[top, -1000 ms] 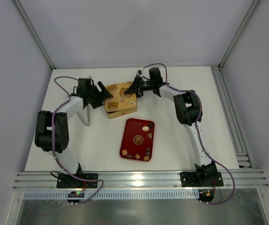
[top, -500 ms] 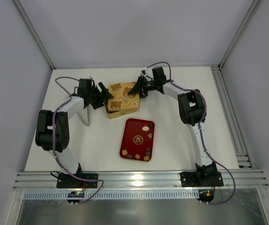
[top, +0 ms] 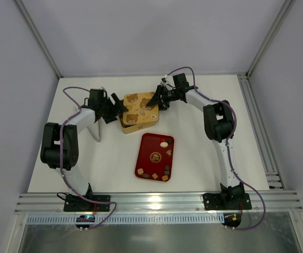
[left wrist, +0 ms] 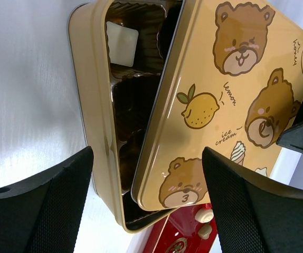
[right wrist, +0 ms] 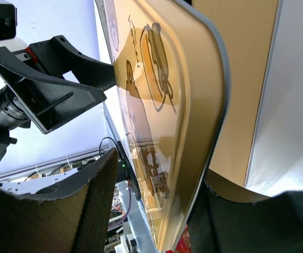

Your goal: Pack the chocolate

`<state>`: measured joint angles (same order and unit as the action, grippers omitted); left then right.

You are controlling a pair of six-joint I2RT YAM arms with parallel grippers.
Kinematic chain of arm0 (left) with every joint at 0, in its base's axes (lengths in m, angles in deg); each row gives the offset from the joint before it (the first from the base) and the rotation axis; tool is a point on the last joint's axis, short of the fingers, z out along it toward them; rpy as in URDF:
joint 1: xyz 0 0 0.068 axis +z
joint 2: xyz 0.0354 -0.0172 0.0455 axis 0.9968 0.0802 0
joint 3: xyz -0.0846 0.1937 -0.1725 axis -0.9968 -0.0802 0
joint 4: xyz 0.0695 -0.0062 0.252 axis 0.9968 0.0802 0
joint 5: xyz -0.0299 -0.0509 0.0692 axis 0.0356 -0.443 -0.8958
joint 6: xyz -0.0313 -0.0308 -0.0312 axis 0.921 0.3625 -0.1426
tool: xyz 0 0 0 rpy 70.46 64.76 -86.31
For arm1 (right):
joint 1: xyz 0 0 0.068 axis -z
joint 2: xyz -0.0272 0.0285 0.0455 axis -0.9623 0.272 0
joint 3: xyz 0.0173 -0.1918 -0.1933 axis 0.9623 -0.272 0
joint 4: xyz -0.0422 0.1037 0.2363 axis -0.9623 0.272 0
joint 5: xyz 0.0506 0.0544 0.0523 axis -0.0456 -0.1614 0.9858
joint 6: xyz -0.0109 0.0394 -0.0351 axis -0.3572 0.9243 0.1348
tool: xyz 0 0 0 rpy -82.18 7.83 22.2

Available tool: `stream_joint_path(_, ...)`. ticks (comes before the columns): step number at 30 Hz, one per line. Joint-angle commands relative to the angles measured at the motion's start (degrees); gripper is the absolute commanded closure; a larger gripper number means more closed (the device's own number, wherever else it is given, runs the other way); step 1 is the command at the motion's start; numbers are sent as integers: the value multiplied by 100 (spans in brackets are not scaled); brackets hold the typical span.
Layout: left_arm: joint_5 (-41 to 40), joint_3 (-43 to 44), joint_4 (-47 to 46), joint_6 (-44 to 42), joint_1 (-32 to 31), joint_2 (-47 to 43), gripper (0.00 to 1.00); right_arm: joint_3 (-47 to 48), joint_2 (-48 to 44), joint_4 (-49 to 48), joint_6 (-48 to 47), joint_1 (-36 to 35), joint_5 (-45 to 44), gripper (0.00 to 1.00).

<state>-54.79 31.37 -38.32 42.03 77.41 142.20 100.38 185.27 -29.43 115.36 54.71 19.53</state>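
Blocking the box (left wrist: 96,105), its lid (left wrist: 220,105) lies askew — left tool (left wrist: 147,158) wide, right tool (right wrist: 157,174) unclear.

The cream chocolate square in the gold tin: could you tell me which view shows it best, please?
Left wrist: the cream chocolate square lies plainly in a cup of the gold tin, beside the askew lid. Top external cannot resolve it; right wrist shows only lid and tin wall.

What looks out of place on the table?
The bear-print lid sits askew on the gold tin, offset sideways so one row of compartments is uncovered. Several chocolates lie on the red tray.
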Motion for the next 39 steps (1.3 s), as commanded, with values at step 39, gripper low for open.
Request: stream_joint_path(39,82,108,45,-88,-45,99,19,-80,-849,908,-732,263,-824,44)
